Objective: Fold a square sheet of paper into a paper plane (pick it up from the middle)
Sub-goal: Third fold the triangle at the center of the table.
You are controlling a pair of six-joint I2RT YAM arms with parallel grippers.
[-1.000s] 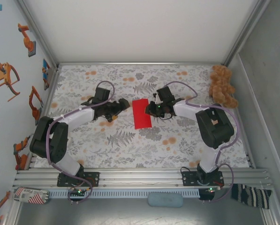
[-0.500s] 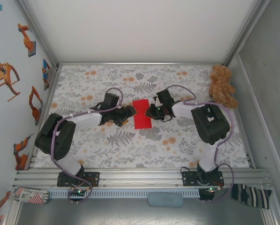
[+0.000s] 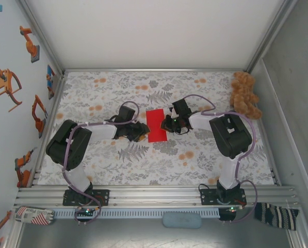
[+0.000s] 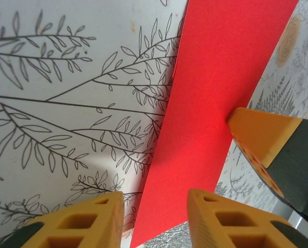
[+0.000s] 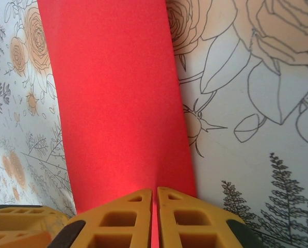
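The right end effector (image 5: 155,194) is clenched on the right edge of the red sheet of paper (image 5: 112,103), which sits near the middle of the flowered tabletop (image 3: 143,165). The left end effector (image 4: 154,201) is released, its fingers (image 4: 81,227) straddling the sheet's near left corner. I judge the left should close squarely on that corner while the right holds firm, so the thin paper neither slips nor crumples. No brand or writing is legible on it.
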